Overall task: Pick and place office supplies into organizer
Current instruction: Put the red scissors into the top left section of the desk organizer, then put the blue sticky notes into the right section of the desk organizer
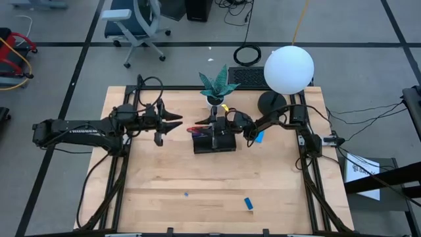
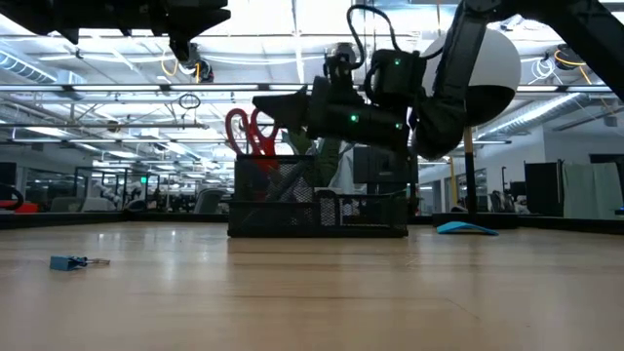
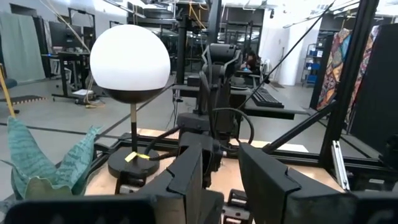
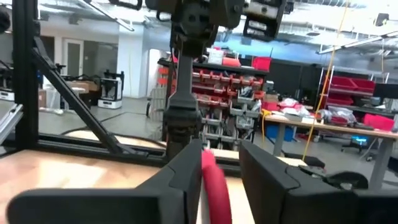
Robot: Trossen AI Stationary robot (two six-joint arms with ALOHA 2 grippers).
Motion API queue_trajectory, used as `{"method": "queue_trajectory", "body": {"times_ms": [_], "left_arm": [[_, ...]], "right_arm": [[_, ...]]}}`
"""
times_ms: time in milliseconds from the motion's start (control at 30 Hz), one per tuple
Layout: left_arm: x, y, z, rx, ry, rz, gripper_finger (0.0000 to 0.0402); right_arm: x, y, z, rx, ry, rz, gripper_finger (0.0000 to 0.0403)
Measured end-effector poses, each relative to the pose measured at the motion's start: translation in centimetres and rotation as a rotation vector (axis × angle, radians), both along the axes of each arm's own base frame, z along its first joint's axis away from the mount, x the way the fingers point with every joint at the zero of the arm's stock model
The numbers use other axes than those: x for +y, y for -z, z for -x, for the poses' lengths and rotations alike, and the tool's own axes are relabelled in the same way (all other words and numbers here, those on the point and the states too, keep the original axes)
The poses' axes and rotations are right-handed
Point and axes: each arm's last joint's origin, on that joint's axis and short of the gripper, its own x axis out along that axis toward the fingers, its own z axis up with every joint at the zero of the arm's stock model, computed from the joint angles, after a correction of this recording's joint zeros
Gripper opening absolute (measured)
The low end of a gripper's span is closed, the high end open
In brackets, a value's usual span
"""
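The black mesh organizer (image 1: 214, 141) (image 2: 317, 210) stands mid-table. Red-handled scissors (image 2: 252, 132) stick up out of its taller compartment, handles on top. My right gripper (image 1: 217, 126) (image 4: 221, 155) hovers over the organizer, open, with a red scissor handle (image 4: 214, 183) between its fingers. A blue note pad (image 1: 260, 137) (image 2: 466, 228) lies flat to the right of the organizer. A small blue block (image 1: 248, 203) (image 2: 68, 261) lies near the front edge. My left gripper (image 1: 176, 122) (image 3: 221, 155) waits left of the organizer, held level and open, with nothing in it. My right gripper has the scissors' red handle loop (image 4: 214, 186) between its fingers, close against one finger (image 4: 186, 180) and with a gap to the other. Whether it touches the handle I cannot tell. The scissors stand in the organizer, handles up.
A potted green plant (image 1: 217, 85) stands just behind the organizer. A lamp with a white globe (image 1: 288, 69) and a black round base (image 1: 271, 102) stands at the back right. Bare wood lies in front of the organizer.
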Motion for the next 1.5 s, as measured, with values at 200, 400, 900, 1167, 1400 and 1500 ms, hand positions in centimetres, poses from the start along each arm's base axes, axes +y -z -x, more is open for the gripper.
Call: {"method": "queue_trajectory", "body": {"times_ms": [200, 400, 900, 1167, 1400, 1500], "left_arm": [[0.0, 0.0, 0.0, 0.001, 0.008, 0.001, 0.0113], [-0.1, 0.0, 0.0, 0.002, 0.044, 0.004, 0.0113], [-0.2, 0.0, 0.0, 0.002, 0.077, 0.001, 0.0113], [-0.2, 0.0, 0.0, 0.003, 0.077, 0.004, 0.0113], [-0.2, 0.0, 0.0, 0.003, 0.077, 0.009, 0.0113], [-0.2, 0.0, 0.0, 0.004, 0.079, 0.024, 0.0113]], "right_arm": [[1.0, -2.7, 0.1, -0.033, -0.027, 0.015, 0.0118], [2.9, -5.7, 0.6, 0.098, -0.051, 0.115, 0.0118], [7.0, -12.4, 6.7, 0.54, 0.133, 0.263, 0.0117], [8.8, -11.9, 8.2, 0.704, 0.344, 0.4, 0.012], [10.3, -11.1, 9.0, 0.82, 0.452, 0.513, 0.0119], [10.5, -10.6, 9.5, 0.878, 0.506, 0.531, 0.0116]]}}
